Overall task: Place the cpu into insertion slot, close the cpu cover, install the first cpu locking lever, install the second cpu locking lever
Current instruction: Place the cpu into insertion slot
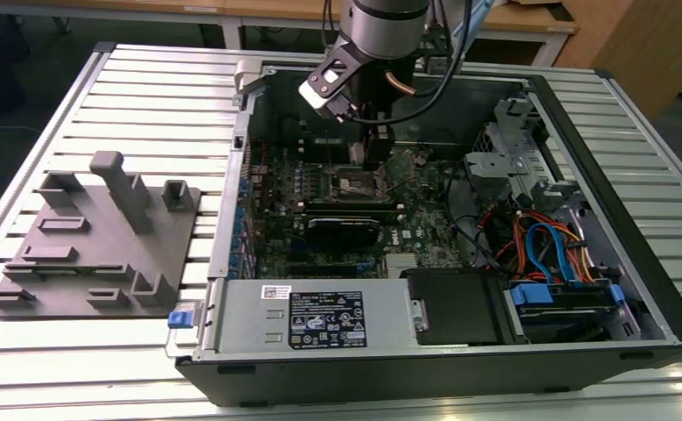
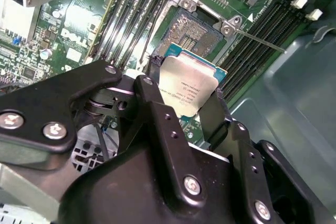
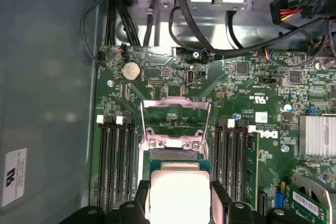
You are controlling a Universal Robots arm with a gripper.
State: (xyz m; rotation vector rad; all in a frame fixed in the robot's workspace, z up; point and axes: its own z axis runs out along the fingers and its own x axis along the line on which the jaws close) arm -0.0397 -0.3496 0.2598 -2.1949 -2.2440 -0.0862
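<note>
My gripper [image 2: 184,97] is shut on the cpu [image 2: 191,90], a pale silver square chip pinched by its edges between two black fingers [image 2: 152,98]. It hangs level just above the insertion slot [image 2: 191,32], which lies open with its dark contact field showing. In the first wrist view the cpu [image 3: 178,192] sits between the fingers of the gripper [image 3: 179,202], and the cpu cover [image 3: 175,102] stands swung up beyond the slot. A thin locking lever [image 2: 262,40] sticks out beside the socket. In the exterior view the gripper [image 1: 372,158] reaches down to the slot [image 1: 358,184].
The open computer case [image 1: 621,132] lies on a slatted table. Memory slots [image 3: 113,161] flank the socket, a finned heatsink [image 3: 317,135] and cables [image 3: 210,45] are close by. A grey fixture plate [image 1: 95,237] rests on the exterior view's left.
</note>
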